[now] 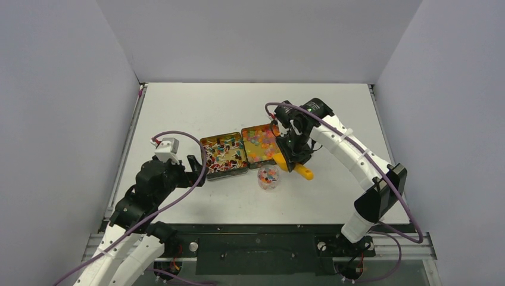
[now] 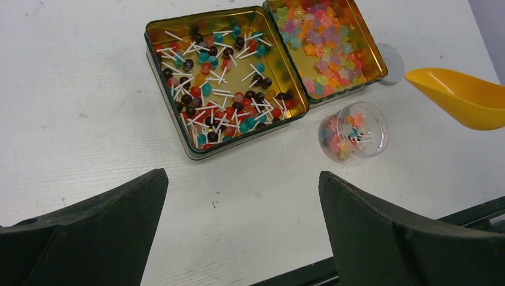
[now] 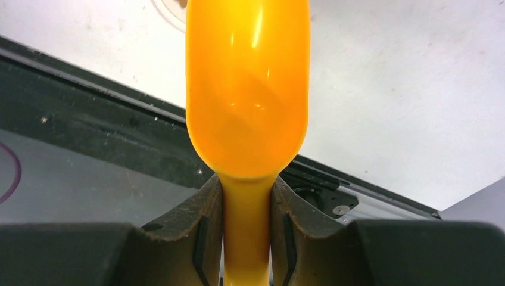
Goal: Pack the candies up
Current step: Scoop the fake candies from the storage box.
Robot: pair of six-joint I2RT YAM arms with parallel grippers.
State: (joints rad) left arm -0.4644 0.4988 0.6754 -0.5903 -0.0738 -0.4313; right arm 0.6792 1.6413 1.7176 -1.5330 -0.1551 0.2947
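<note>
Two open gold tins stand side by side mid-table. The left tin [image 1: 224, 154] [image 2: 226, 77] holds red, teal and dark candies on white sticks. The right tin [image 1: 260, 143] [image 2: 324, 47] holds pastel candies. In front of them a small clear jar [image 1: 268, 176] [image 2: 352, 131] holds a few candies. My right gripper [image 1: 295, 149] [image 3: 247, 185] is shut on the handle of the orange scoop [image 1: 292, 164] [image 2: 464, 98] [image 3: 247, 89]. The scoop's bowl is empty and hangs just right of the jar. My left gripper [image 1: 193, 167] [image 2: 243, 176] is open over bare table, in front of the left tin.
A clear round lid [image 2: 390, 62] lies next to the right tin's near right corner. A black rail [image 1: 256, 244] runs along the table's near edge, between the arm bases. White walls close in the table on the left, right and back.
</note>
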